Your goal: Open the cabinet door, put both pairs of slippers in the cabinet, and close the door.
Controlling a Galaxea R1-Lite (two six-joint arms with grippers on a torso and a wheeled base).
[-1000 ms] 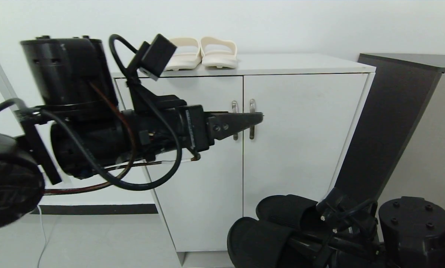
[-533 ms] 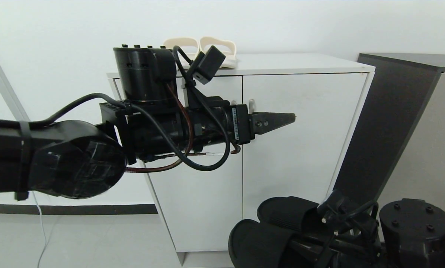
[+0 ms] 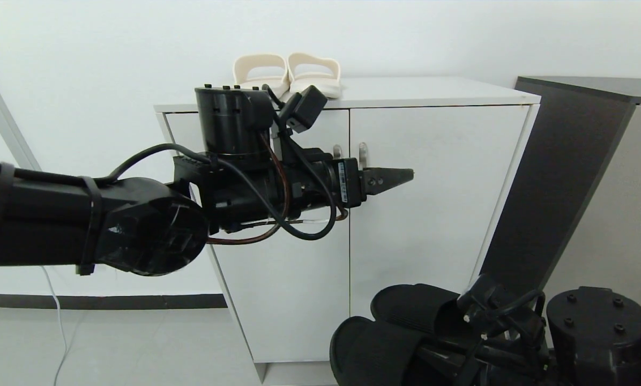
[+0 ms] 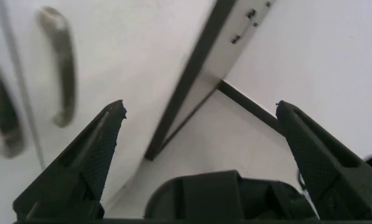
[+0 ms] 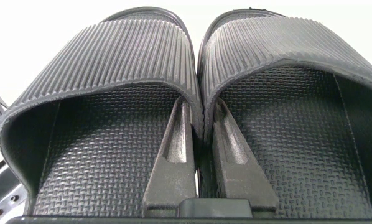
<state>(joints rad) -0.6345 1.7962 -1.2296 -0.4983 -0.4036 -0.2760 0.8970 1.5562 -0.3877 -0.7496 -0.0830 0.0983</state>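
Left gripper (image 4: 198, 109) spread wide near curved metal handles (image 4: 64, 68) on smooth white cabinet (image 3: 433, 214). Right gripper (image 5: 200, 106) clamped on adjoining inner walls of ribbed black rubber slippers (image 5: 111, 56).

My left arm (image 3: 138, 236) is black, a fat glossy rounded shell with black straps (image 3: 91, 225) banded round it. Its drum-shaped joint (image 3: 232, 120) carries small screws (image 3: 226, 86) along the cap, and a little boxy camera (image 3: 305, 109) is mounted beside it. Black and rust-brown cables (image 3: 277, 236) loop underneath, and a white label (image 3: 342, 182) marks the wrist. The left gripper (image 4: 198, 107) has wedge-shaped fingers (image 4: 89, 162) with cross-hatched pads (image 4: 310, 155). My right arm (image 3: 596, 332) has another black drum with four screws on top and a thin black wire (image 3: 519, 300); the right gripper (image 5: 200, 106) has slim, ridged black fingers
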